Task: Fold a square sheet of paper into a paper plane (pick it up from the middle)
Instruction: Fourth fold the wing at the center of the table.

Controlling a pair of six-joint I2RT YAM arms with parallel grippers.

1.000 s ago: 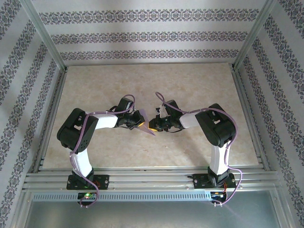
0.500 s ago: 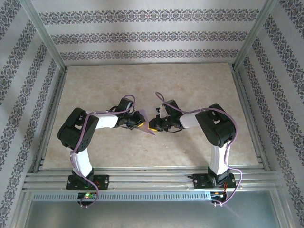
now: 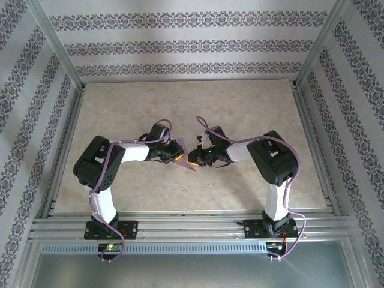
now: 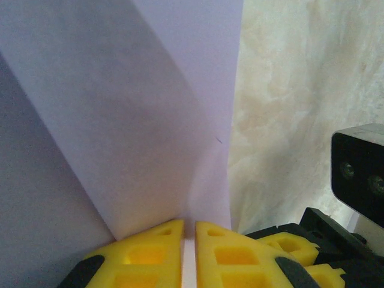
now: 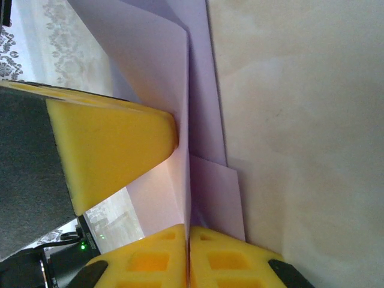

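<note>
You have the right fingers (image 5: 150,259) pinched on the folded lavender paper (image 3: 185,162) and the left fingers slightly open at it, over the beige marbled table (image 3: 180,102) (floral-striped wallpaper (image 3: 180,45) all round).

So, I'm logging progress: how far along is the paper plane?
Done: the sheet already carries several folds, with layers overlapping in both wrist views. In hand: the right fingers pinch it, the left fingers slightly open at it. Left: it is not yet a slim dart, so more folds likely remain.
</note>
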